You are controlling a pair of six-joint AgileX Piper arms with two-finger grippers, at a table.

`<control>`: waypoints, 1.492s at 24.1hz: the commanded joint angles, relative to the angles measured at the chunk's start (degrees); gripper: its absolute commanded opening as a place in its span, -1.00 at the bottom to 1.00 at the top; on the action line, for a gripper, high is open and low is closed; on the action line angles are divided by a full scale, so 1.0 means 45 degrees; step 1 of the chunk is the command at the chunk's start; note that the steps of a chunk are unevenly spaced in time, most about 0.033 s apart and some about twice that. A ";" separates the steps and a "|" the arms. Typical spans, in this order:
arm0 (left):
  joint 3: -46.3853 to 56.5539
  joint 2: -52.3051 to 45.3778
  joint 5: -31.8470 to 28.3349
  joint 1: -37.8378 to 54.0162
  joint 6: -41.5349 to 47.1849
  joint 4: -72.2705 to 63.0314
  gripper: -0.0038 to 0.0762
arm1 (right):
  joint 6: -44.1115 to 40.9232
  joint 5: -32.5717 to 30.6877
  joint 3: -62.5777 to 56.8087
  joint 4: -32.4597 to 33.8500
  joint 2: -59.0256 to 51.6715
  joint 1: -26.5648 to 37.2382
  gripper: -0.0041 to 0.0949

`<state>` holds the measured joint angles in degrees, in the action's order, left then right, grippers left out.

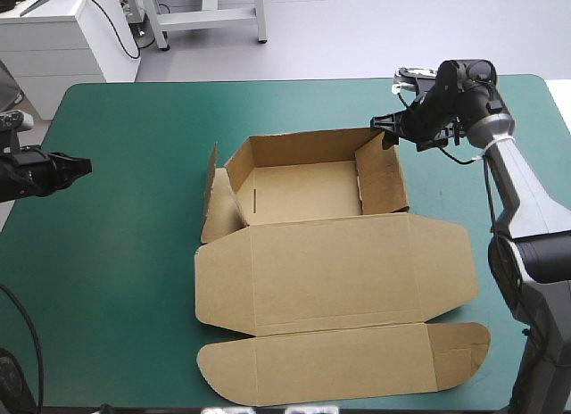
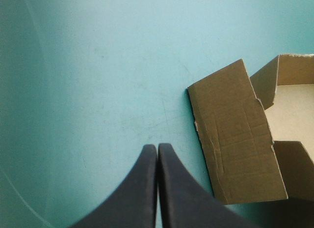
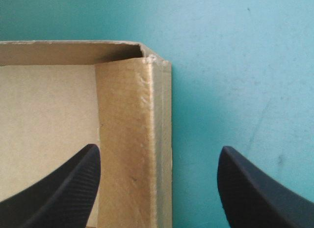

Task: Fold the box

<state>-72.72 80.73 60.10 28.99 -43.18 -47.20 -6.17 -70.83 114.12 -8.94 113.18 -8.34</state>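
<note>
Box (image 1: 330,280) at mid-surface, part-formed. Nearest the front edge of the teal-green surface (image 1: 116,253) lies the rounded tuck flap (image 1: 343,365), then the lid (image 1: 335,271), both flat. Beyond them stands the open tray (image 1: 303,191). Its right wall (image 1: 382,178) is raised and doubled inward, while its left wall (image 1: 212,195) splays outward, not yet tucked.

Left gripper (image 2: 157,147): jaws pressed together in one point, holding nothing, near the surface's left edge and well apart from the box.

Right gripper (image 3: 159,152): jaws wide, one over the tray's inside and one over bare cover, straddling the right wall near the far right corner. Contact cannot be told.

Handling, as judged: the board is light and stiff and bends cleanly only along its scored creases, so a hard pinch could dent an edge. The smooth faces offer little grip. It is best taken by pinching a wall's free top edge across its thickness, and the light tray may slide unless steadied.
</note>
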 commanded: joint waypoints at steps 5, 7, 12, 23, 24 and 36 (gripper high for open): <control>-0.0320 -0.0402 -0.0101 -0.0014 0.0024 -0.0671 -0.92 | 0.0213 -0.0123 -0.1248 -0.0432 -0.1674 -0.0107 0.39; -0.0320 -0.0402 -0.0101 -0.0014 0.0024 -0.0671 -0.92 | 0.0240 -0.0123 -0.1790 -0.0392 -0.1674 -0.0242 0.39; -0.0300 -0.0402 -0.0101 -0.0014 0.0024 -0.0671 -0.92 | 0.0512 0.0532 -0.2820 -0.0235 -0.1421 -0.0449 0.39; -0.0300 -0.0402 -0.0101 -0.0014 0.0047 -0.0629 -0.92 | 0.0644 0.0557 -0.2911 -0.0097 -0.0544 -0.0610 0.03; -0.0300 -0.0402 -0.0101 -0.0014 0.0047 -0.0629 -0.92 | 0.0657 0.0535 -0.2884 -0.0070 -0.0544 -0.0610 -0.11; -0.0300 -0.0402 0.0265 -0.0014 -0.0183 -0.0657 -0.92 | 0.3066 -0.0119 -0.2035 0.0403 -0.2030 -0.0584 -0.92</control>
<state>-72.64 80.73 62.79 28.99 -43.84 -46.35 5.06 -70.18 102.58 -6.35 110.93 -11.12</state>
